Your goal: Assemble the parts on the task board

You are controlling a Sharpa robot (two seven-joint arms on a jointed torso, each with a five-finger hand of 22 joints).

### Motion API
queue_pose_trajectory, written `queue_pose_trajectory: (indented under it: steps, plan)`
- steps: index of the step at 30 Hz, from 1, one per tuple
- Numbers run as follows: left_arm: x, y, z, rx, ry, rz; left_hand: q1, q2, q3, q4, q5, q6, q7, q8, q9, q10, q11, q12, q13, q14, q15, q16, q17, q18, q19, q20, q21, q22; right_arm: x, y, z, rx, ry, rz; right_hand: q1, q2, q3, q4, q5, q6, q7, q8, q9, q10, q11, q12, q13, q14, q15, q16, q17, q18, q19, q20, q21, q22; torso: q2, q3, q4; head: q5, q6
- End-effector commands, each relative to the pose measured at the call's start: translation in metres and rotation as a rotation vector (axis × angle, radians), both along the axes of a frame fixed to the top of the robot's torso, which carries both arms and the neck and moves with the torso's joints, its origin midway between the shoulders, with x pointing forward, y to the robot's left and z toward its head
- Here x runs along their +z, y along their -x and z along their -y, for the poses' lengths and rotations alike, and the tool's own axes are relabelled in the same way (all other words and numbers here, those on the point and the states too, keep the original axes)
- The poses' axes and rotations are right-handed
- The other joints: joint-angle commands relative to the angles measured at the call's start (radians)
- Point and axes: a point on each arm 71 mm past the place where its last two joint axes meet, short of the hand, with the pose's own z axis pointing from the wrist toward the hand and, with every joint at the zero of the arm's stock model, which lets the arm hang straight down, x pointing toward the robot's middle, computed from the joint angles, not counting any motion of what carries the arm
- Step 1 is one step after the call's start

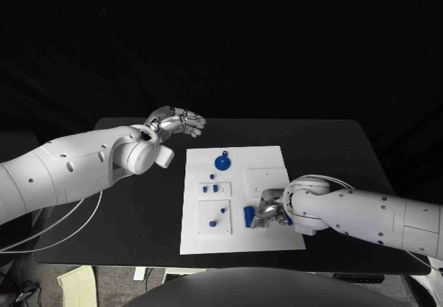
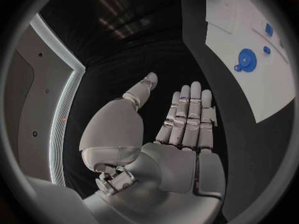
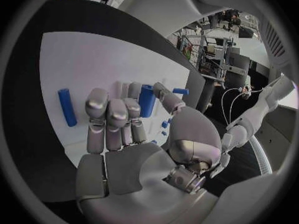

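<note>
Parts in blue lie scattered on the white task board [image 1: 273, 157], which sits in the middle of the black tabletop [image 1: 342, 137]. At the far left, the left arm [image 1: 64, 169] reaches in over the tabletop, and the left hand [image 1: 175, 121] hovers above the dark surface off the board's far left corner, holding nothing, with its fingers [image 2: 187, 109] straight, side by side, and the thumb held apart from them. Moving onto the board, a round blue gear [image 1: 223, 162] with a small knob lies near the far edge, with a tiny blue piece [image 1: 211, 176] just nearer than it. Two short blue pegs [image 1: 210, 188] stand in a raised white block near the board's left side, and another white block nearer the robot carries two small blue pieces [image 1: 217, 217]. Just right of that block a blue cylinder [image 1: 248, 215] lies on the board. Beside it, the right hand [image 1: 271, 211] rests low over the board's right near part, its fingers part curled and holding nothing, with a second blue cylinder [image 3: 147, 100] lying on the board to the hand's right. In the right wrist view the second cylinder lies apart from the hand on the white surface. The right arm [image 1: 369, 214] comes in from the right edge
</note>
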Motion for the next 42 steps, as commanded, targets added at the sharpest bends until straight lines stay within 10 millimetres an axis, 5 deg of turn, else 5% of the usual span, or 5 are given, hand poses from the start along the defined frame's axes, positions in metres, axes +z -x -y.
queue_pose_trajectory:
  steps: [1,23,30,34,42]
  plan:
    - [0.001,0.001,0.003,-0.018,0.005,0.005,-0.002,0.001,0.002,0.003,-0.002,-0.006,-0.004,0.005,-0.001,0.000,0.003,-0.004,-0.001,0.007,-0.002,-0.007,0.002,0.017,0.005,0.001,-0.004,0.002,-0.011,0.006,0.005,0.012,0.059,-0.010,0.007,0.000,-0.001,-0.005,-0.006,-0.001,0.002,-0.015,-0.007,0.005,-0.002,-0.006,0.001,0.001,-0.006,-0.007,0.001,0.082,0.002,0.004,0.002,0.009,0.000,-0.0006,0.0002,0.000,0.000]
    - [0.001,0.001,0.002,-0.016,0.005,0.006,-0.001,0.001,0.003,0.003,-0.002,-0.006,-0.004,0.005,-0.001,0.001,0.003,-0.004,-0.001,0.007,-0.002,-0.008,0.003,0.017,0.005,0.002,-0.005,0.002,-0.011,0.009,0.005,0.025,0.036,-0.004,0.028,0.015,-0.001,-0.028,-0.037,0.005,0.000,-0.016,-0.005,0.013,-0.003,-0.004,0.008,0.003,-0.006,-0.009,0.004,0.082,0.003,0.006,0.002,0.009,0.000,-0.0005,0.0007,0.000,-0.002]
    - [0.001,0.000,0.001,-0.014,0.007,0.007,-0.001,0.001,0.003,0.003,-0.002,-0.006,-0.004,0.005,-0.001,0.001,0.003,-0.004,-0.001,0.007,-0.002,-0.008,0.003,0.017,0.005,0.002,-0.005,0.003,-0.008,0.011,0.009,-0.004,-0.028,0.003,0.025,-0.017,-0.010,-0.032,-0.039,0.004,0.001,-0.018,-0.005,0.011,-0.002,-0.007,0.006,0.003,-0.006,-0.010,0.004,0.082,0.002,0.007,0.001,0.008,0.000,0.0002,-0.0008,0.001,0.000]
    - [0.001,0.000,0.001,-0.012,0.007,0.007,-0.006,0.000,0.000,0.005,-0.002,-0.006,-0.004,0.005,-0.001,0.000,0.003,-0.004,-0.001,0.007,-0.001,-0.009,0.004,0.016,0.005,0.002,-0.006,0.003,-0.004,0.012,0.011,-0.011,-0.052,0.015,-0.012,-0.070,-0.040,-0.014,-0.043,-0.006,0.003,-0.023,-0.006,0.001,-0.001,-0.014,0.000,0.001,-0.005,-0.013,0.004,0.082,0.001,0.006,-0.002,0.006,0.000,0.0003,0.0002,0.001,0.001]
    - [0.001,0.000,0.000,-0.011,0.006,0.007,-0.007,-0.001,0.000,0.005,-0.002,-0.006,-0.004,0.005,-0.001,0.000,0.003,-0.004,-0.001,0.007,-0.001,-0.009,0.005,0.016,0.005,0.002,-0.006,0.003,0.015,0.007,0.021,-0.028,-0.093,0.055,-0.032,-0.088,-0.072,-0.001,-0.045,-0.010,0.003,-0.025,-0.002,-0.002,-0.002,-0.015,0.003,0.000,-0.007,-0.015,0.005,0.082,-0.001,-0.001,-0.006,0.004,0.000,0.0004,-0.0001,0.001,0.002]
